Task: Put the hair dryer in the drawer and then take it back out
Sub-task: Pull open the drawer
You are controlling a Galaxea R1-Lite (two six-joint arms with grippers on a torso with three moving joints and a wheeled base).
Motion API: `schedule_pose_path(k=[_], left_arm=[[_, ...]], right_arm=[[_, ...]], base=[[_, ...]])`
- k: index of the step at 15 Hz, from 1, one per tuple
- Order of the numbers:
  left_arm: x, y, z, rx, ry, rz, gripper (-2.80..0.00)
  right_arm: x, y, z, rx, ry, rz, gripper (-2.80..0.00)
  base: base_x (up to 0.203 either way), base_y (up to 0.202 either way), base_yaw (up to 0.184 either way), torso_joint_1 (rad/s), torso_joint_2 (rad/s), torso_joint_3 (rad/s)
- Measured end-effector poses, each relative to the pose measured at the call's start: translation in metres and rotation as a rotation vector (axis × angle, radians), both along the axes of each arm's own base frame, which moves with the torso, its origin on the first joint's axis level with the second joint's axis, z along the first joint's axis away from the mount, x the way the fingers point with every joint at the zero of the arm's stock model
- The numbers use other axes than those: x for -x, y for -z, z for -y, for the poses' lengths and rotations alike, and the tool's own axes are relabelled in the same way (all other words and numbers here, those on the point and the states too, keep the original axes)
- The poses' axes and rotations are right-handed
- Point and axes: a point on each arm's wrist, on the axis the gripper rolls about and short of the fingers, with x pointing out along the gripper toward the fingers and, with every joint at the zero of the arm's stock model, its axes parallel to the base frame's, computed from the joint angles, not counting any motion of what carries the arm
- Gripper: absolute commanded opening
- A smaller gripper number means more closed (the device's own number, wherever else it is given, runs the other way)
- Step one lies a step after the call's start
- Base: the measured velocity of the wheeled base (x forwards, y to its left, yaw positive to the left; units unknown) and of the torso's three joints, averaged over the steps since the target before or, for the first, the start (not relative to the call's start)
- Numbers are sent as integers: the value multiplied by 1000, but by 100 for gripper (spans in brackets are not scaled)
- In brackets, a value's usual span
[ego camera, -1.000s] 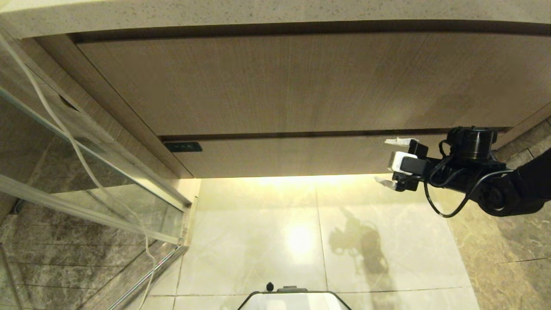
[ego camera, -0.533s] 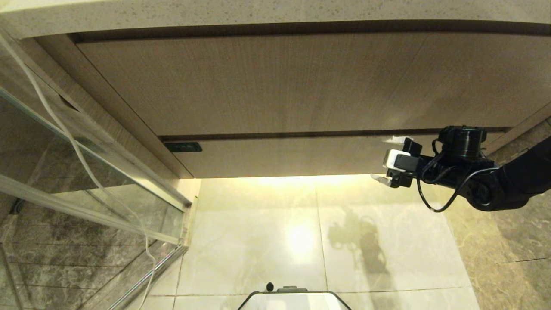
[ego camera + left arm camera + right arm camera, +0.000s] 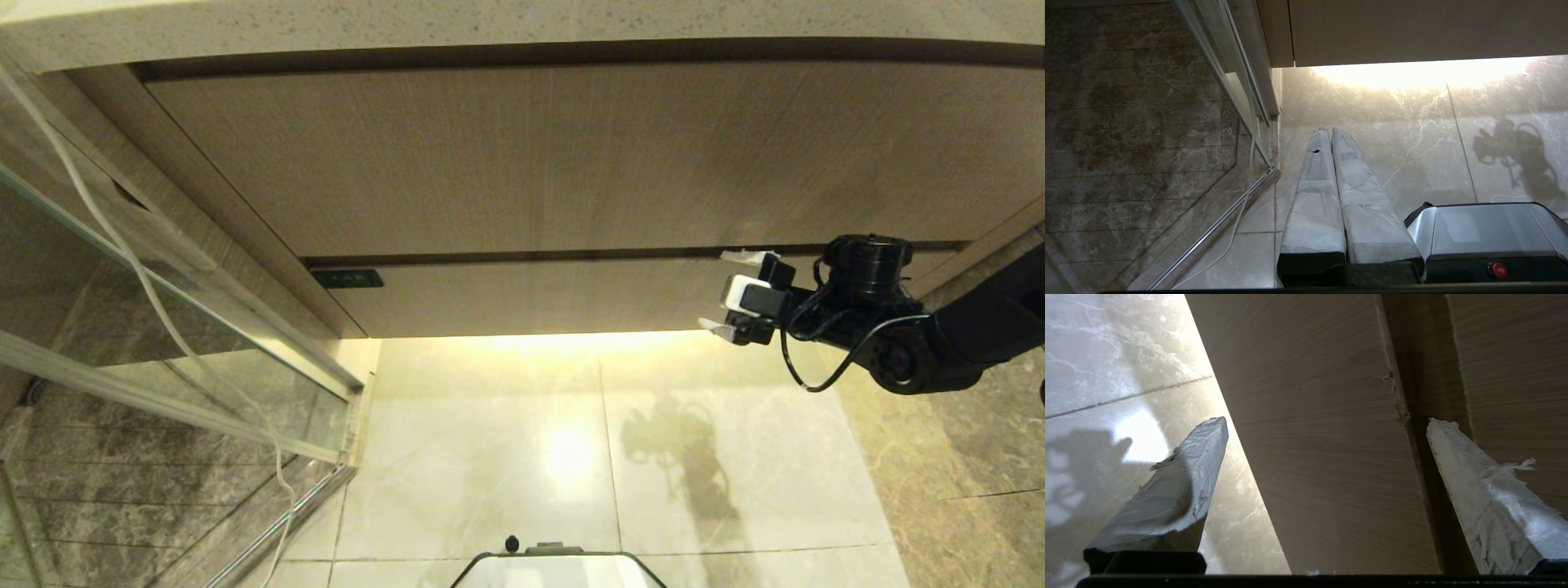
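Note:
The drawer [image 3: 531, 296] is the low wood-grain front under the taller panel [image 3: 571, 163], and it is pushed in. My right gripper [image 3: 727, 291] is open at the drawer's right end. One taped finger sits at the dark gap above the front, the other at its lower edge. In the right wrist view the drawer front [image 3: 1323, 457] fills the space between the fingers of the right gripper [image 3: 1327, 421]. The hair dryer is out of view. My left gripper [image 3: 1329, 130] is shut and empty, parked low over the floor.
A speckled stone counter [image 3: 490, 24] overhangs the cabinet. A glass shower door [image 3: 163, 327] with a hanging white cord [image 3: 122, 245] stands at the left. Glossy floor tiles [image 3: 490, 457] lie below, and my base [image 3: 555, 567] shows at the bottom edge.
My right gripper has moved left and slightly up, closer to the drawer front, staying open. Nothing else has moved.

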Motion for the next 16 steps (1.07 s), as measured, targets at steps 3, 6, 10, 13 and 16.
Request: schedule_pose_path(k=[3,6,10,13,16], left_arm=[[0,0,0,0,0,0,-280],[0,0,0,0,0,0,-280],[0,0,0,0,0,0,-280],[0,0,0,0,0,0,-280],[0,0,0,0,0,0,-280]], right_arm=[[-5,2,0,3,14,8,0],[-8,5,1,-7,66,0,0],[-12,6,1,-28,74,31,0],[-14,8,0,-29,72,34,0],[-16,12,0,-33,72,29,0]], base=[[0,0,0,0,0,0],[0,0,0,0,0,0],[0,0,0,0,0,0],[0,0,0,0,0,0],[0,0,0,0,0,0]])
